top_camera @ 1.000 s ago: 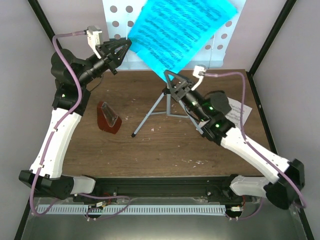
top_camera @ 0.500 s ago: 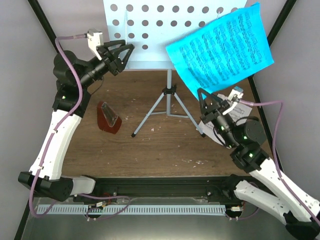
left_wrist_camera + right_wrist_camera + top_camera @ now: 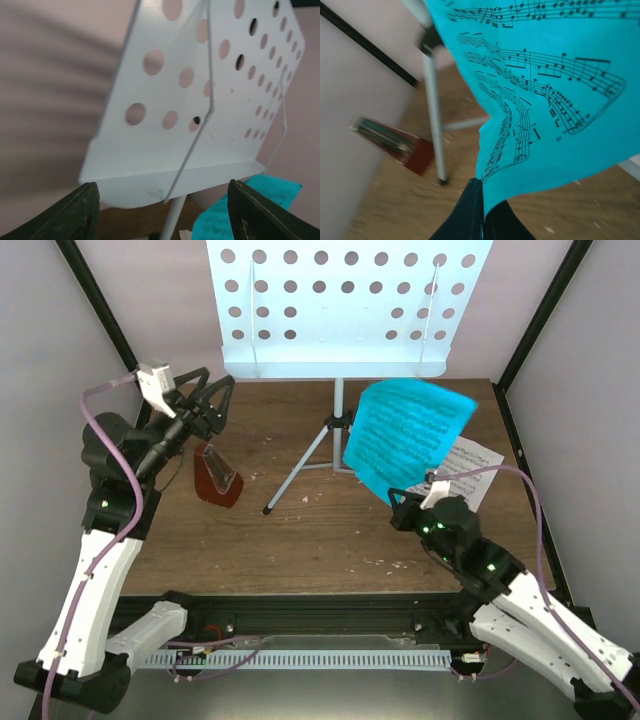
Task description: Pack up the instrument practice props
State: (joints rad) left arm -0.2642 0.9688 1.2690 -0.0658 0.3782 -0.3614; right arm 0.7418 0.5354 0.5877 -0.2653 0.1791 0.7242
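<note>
Right pincer [image 3: 408, 502] closed on the lower corner of the blue sheet-music page [image 3: 405, 438], which we see lifted clear of the worktop [image 3: 300, 540] and curling above the arm. In the right wrist view the two dark fingertips [image 3: 466, 219] meet on the paper's edge. We find this page just to the right of the silver tripod [image 3: 318, 452] and apart from the pale blue perforated music stand [image 3: 340, 310], whose desk stands upright at the far edge of the worktop.

Left pincer [image 3: 213, 392] open: we see its jaws spread wide with nothing between them, raised at the left, near the desk's lower left corner. Its wrist view looks up at the perforated desk and two thin wire page-holders [image 3: 200, 125].

The red-brown metronome [image 3: 217, 476] sits on the worktop below the left pincer, to the left of the tripod's near foot. A white sheet-music page [image 3: 475, 462] lies flat on the worktop at the right, partly covered in our top view by the blue page.
</note>
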